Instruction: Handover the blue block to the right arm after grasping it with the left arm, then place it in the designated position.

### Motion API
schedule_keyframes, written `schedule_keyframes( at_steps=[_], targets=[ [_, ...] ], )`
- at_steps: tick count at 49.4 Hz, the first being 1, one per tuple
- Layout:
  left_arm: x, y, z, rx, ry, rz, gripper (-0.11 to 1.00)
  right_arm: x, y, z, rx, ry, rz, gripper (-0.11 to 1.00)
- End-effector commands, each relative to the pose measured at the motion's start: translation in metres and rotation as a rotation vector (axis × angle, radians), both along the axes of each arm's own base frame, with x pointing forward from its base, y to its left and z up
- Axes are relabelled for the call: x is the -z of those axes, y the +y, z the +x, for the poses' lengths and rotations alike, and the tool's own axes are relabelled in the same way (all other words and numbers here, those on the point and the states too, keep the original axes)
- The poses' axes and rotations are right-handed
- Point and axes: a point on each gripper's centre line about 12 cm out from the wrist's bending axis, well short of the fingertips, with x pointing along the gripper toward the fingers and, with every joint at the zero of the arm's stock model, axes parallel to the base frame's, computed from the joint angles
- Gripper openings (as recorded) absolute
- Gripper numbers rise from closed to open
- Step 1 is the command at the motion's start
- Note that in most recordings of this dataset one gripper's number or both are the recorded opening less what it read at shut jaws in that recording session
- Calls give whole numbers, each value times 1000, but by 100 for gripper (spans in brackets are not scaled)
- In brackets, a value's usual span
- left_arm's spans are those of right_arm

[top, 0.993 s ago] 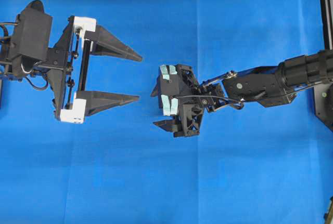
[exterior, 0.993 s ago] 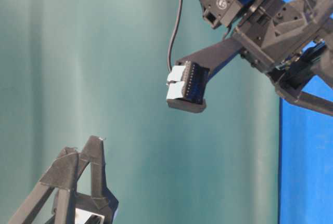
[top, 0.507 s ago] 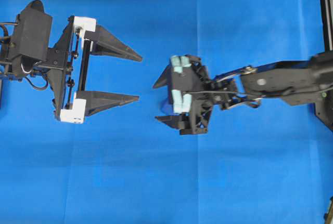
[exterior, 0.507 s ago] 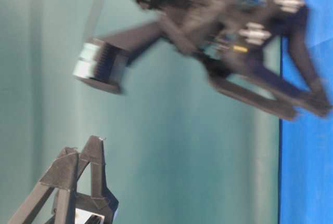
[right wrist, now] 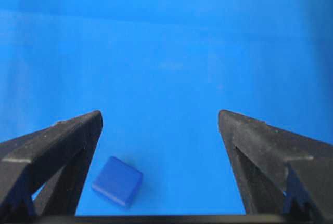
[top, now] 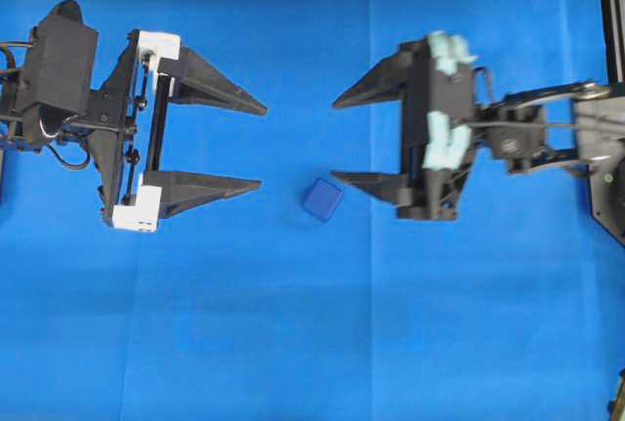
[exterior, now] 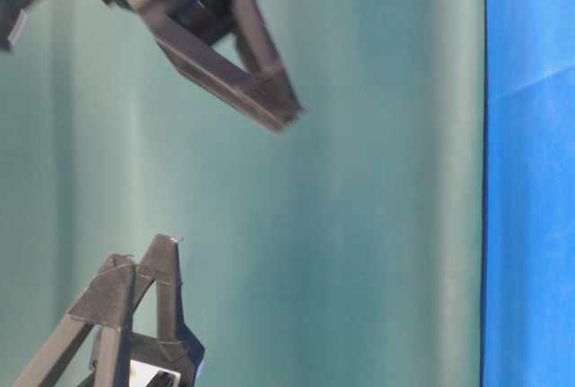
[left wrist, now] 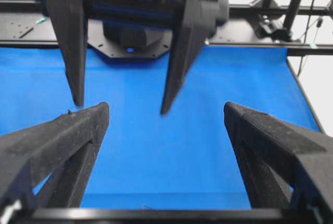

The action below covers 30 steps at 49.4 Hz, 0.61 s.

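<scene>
— So where is the blue block [top: 321, 198]?
— On the blue cloth [top: 293, 343], between both grippers, just left of the right gripper [top: 334, 142]'s near fingertip, untouched.
— And the fingers?
— Both spread wide, left gripper [top: 263, 146] too, holding nothing.

The blue cloth [top: 293, 343] is matt, with faint fold creases. The blue block [right wrist: 117, 181], beside the right arm's fingers [right wrist: 57, 151], looks smooth, slightly satin plastic; those fingers are black with a grainy, rough surface.

No readable text, label or number shows in any view.
</scene>
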Motion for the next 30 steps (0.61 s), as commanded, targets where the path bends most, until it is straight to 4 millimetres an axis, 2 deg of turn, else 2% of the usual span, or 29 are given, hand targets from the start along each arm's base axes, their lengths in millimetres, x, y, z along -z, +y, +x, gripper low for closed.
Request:
schedule_keyframes(
  at_steps=[1,12,30],
  targets=[
    [-12,0,-1,1,-37,-4,93,-18,-1,-12,1,-48,-2,95],
    [-11,0,-2,0,-35,-4,93,-27,-2,-31,-2,-87,1,95],
    [-11,0,-2,2,-34,-2,93,-30,0,-30,-27,-125,-6,95]
  ],
)
